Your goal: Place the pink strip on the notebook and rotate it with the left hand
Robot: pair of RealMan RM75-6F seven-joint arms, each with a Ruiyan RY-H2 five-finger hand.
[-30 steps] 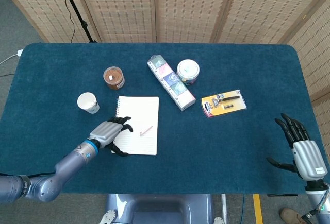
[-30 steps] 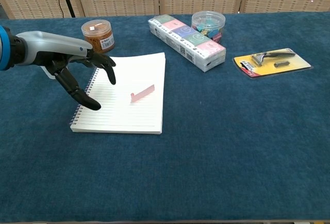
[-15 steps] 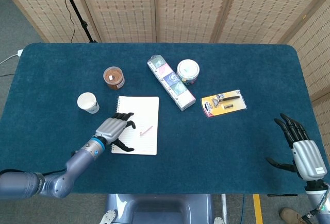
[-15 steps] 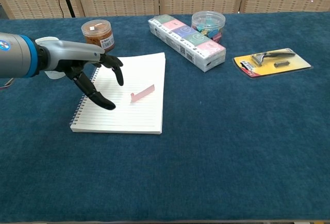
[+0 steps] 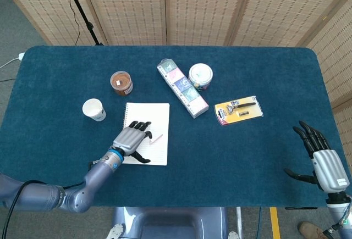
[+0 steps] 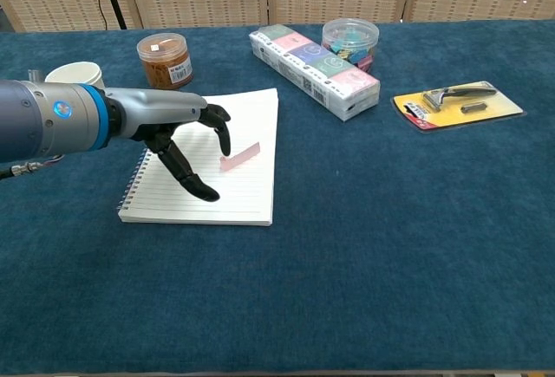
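Jar [image 5: 121,83] behind, cup [image 5: 94,109] left of notebook [image 5: 154,119]; nothing blocking.

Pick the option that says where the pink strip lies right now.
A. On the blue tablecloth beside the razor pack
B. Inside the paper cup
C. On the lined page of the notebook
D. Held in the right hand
C: the pink strip stands on its edge on the notebook's lined page, just beyond the fingertips of the left hand, which holds nothing; the right hand is far off, empty.
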